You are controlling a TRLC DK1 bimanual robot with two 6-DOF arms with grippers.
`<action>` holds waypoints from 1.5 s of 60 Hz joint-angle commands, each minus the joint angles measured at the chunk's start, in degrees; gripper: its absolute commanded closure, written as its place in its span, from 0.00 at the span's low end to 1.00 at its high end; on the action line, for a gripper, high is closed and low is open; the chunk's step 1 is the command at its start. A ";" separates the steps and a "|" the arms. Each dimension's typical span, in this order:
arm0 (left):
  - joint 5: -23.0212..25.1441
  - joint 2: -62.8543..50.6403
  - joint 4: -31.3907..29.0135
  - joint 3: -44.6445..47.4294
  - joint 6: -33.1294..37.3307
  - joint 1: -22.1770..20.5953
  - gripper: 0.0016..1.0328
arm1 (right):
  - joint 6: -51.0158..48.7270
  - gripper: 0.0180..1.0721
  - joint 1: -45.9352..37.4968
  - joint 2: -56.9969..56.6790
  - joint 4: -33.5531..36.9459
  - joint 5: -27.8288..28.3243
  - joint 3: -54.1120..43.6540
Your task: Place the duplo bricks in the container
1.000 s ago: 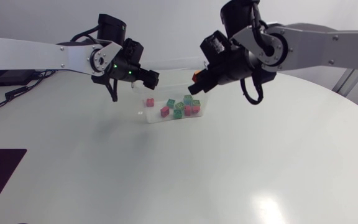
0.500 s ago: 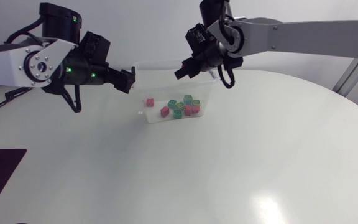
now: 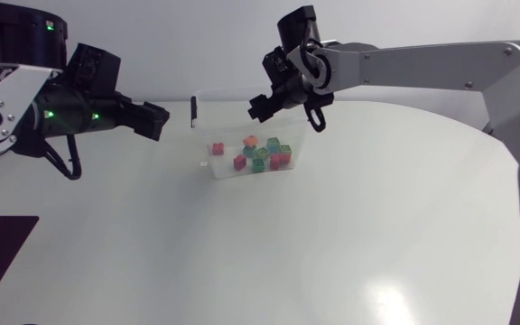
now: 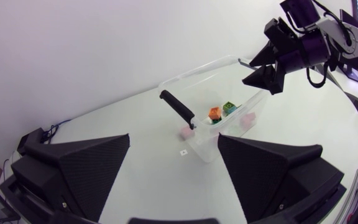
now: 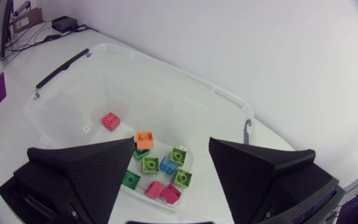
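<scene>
The duplo bricks point(image 3: 264, 158) were all down inside the clear container point(image 5: 166, 106) as far as I could see. Most were bunched at one end, greens, pinks and a blue. An orange brick point(image 5: 144, 139) sat at the edge of that bunch, though I couldn't tell if it was flat on the floor or leaning on a neighbour. One pink brick point(image 5: 110, 120) lay apart from the rest, nearer the end with the black clip handle point(image 3: 193, 110).

Handling-wise, I'd guess these are about as forgiving as it gets. They looked like hard plastic: light, rigid, nothing to crush. The smooth sides might be a bit slippery, so I'd pinch across two flat opposite faces rather than over the studs. The tub itself looked thin and light, so I'd expect a nudge to slide it.

Both arms had nothing in them. The right gripper point(image 3: 260, 106) hung over the container's far rim with its fingers spread wide. The left gripper point(image 3: 154, 119) was off to the side, well clear of the tub, jaws also apart and empty.

The white table point(image 3: 350, 253) looked smooth and glossy, with plenty of open room around the tub.
</scene>
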State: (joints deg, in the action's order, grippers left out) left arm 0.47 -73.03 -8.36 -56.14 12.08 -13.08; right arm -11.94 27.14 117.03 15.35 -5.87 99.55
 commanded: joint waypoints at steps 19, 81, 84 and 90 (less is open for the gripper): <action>-4.34 9.75 1.07 6.31 0.84 1.30 0.04 | 0.78 0.05 -5.16 -24.66 -5.69 -5.65 -21.06; -6.27 37.00 10.38 26.87 1.63 9.04 0.04 | -4.23 0.05 -17.82 -80.73 -8.41 -9.69 -65.27; -6.27 38.23 10.56 27.75 1.63 8.95 0.04 | -4.75 0.05 -18.08 -82.67 -8.15 -9.69 -66.24; -6.36 41.22 10.82 29.42 1.55 8.95 0.04 | -5.81 0.05 -18.61 -86.36 -7.71 -9.69 -68.43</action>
State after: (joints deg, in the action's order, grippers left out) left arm -5.28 -34.13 1.39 -28.69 12.71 -4.51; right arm -15.94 9.13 33.17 7.27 -15.09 33.82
